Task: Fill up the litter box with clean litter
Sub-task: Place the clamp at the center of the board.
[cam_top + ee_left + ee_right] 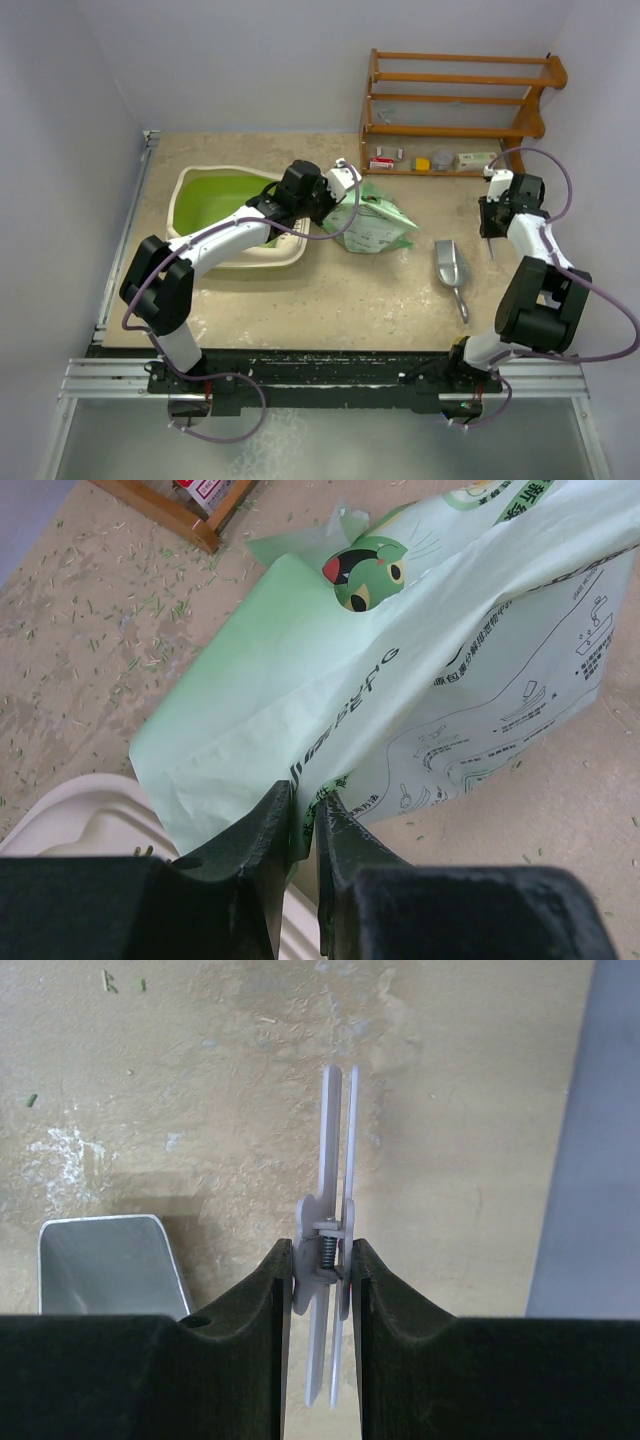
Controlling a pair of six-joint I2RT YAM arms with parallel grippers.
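Left claw (303, 805) pinches the green bag (420, 680), its arm hiding part of the litter box (215, 200); right claw (322, 1260) grips a grey clip (335, 1140).

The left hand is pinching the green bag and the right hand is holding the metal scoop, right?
Not quite. The right hand holds a grey clip, not the scoop; the scoop lies on the table, as the right wrist view shows. The left hand does pinch the green bag.
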